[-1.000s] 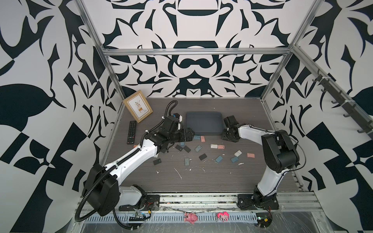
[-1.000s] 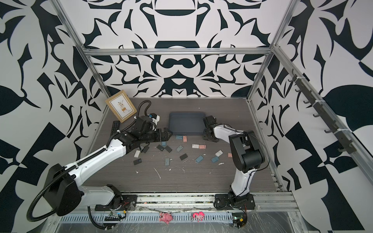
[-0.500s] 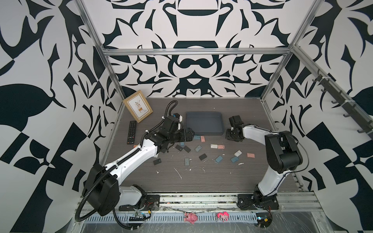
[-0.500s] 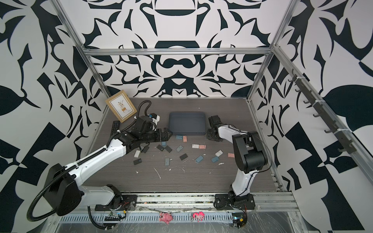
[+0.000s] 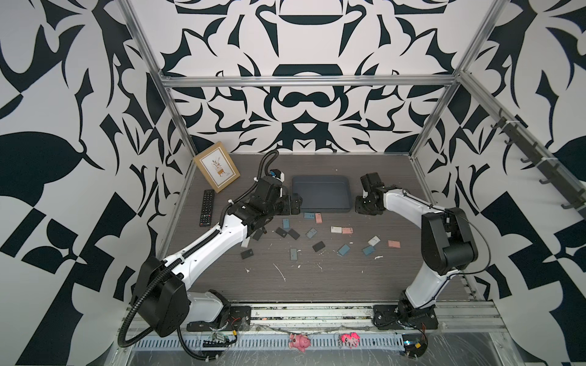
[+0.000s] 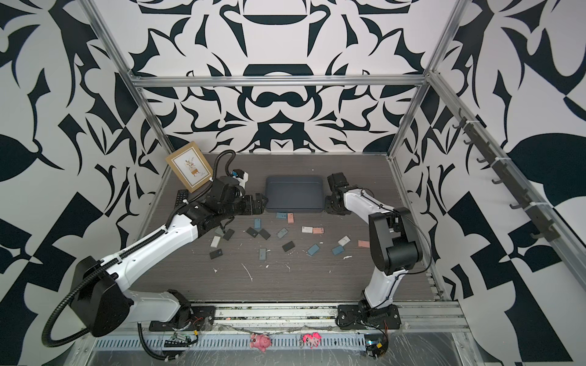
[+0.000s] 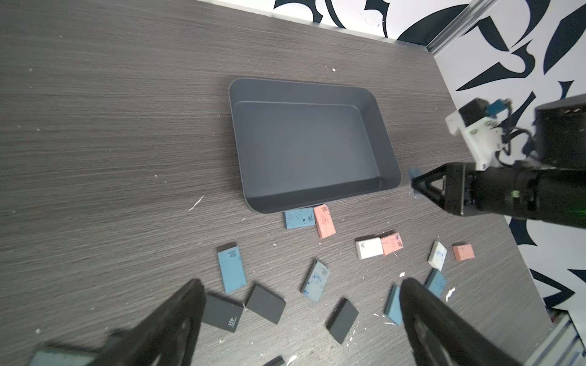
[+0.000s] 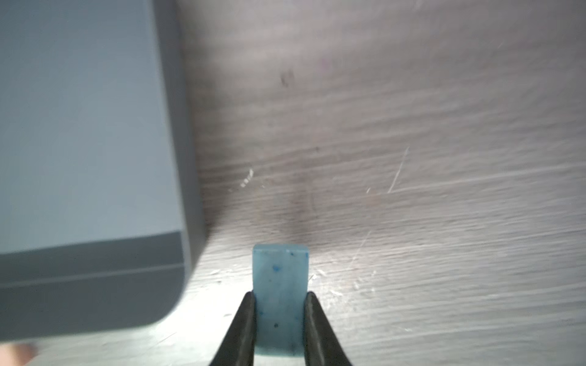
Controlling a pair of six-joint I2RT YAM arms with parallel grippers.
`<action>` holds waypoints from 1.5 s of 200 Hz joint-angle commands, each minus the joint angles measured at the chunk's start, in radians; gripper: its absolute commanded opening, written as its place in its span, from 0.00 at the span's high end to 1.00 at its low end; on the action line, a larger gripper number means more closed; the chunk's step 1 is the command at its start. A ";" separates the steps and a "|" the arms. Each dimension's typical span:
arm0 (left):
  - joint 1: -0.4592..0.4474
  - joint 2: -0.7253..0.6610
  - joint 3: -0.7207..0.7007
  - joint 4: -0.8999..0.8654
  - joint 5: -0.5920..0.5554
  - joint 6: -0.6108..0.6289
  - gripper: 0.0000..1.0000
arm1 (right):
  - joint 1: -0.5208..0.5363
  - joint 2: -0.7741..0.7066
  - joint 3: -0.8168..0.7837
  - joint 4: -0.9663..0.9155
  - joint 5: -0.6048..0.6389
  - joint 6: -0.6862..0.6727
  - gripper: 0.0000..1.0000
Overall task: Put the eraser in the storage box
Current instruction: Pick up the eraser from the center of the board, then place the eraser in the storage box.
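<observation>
The storage box (image 5: 320,196) (image 6: 293,195) (image 7: 304,142) is a shallow dark grey tray at the back middle of the table, and it is empty. My right gripper (image 8: 280,294) (image 5: 364,209) is low beside the box's right near corner (image 8: 95,279). It is shut on a speckled light blue eraser (image 8: 280,279) (image 7: 413,173) that stands upright between the jaws. My left gripper (image 7: 302,282) (image 5: 295,204) is open by the box's left near corner, with nothing between its fingers. It hovers over several loose erasers (image 5: 318,218) in blue, pink, white and black.
A tan picture frame (image 5: 216,171) leans at the back left, with a black remote (image 5: 207,211) in front of it. White eraser crumbs (image 5: 280,272) dot the table's front. The left arm (image 5: 222,240) stretches across the table's left half.
My right gripper's jaws have closed on the blue eraser beside the box, and its wrist has shifted only slightly. The left arm has moved only slightly.
</observation>
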 commanded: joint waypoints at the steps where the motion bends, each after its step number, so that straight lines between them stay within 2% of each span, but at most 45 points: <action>1: 0.003 0.011 0.072 0.013 0.011 0.036 0.01 | 0.002 -0.055 0.123 -0.069 -0.004 -0.028 0.74; 38: 0.007 0.098 0.146 -0.009 0.169 0.005 0.01 | 0.037 0.049 0.320 -0.136 -0.020 -0.034 0.74; 60: 0.020 0.134 0.140 0.032 0.288 -0.013 0.01 | 0.075 0.137 0.432 -0.158 -0.017 -0.030 0.74; 84: 0.030 0.152 0.120 0.066 0.349 -0.016 0.01 | 0.107 0.255 0.556 -0.198 -0.016 -0.029 0.74; 125: 0.048 0.138 0.058 0.107 0.357 -0.039 0.01 | 0.125 0.381 0.659 -0.216 0.005 -0.010 0.74; 180: 0.048 0.135 0.062 0.102 0.373 -0.035 0.01 | 0.121 0.476 0.733 -0.228 0.056 -0.025 0.74; 271: 0.048 0.146 0.066 0.100 0.374 -0.035 0.01 | 0.098 0.574 0.835 -0.264 0.086 -0.048 0.72; 277: 0.047 0.147 0.068 0.098 0.375 -0.034 0.01 | 0.097 0.576 0.837 -0.267 0.123 -0.048 0.72; 300: 0.047 0.149 0.068 0.096 0.374 -0.033 0.01 | 0.093 0.579 0.840 -0.268 0.131 -0.051 0.71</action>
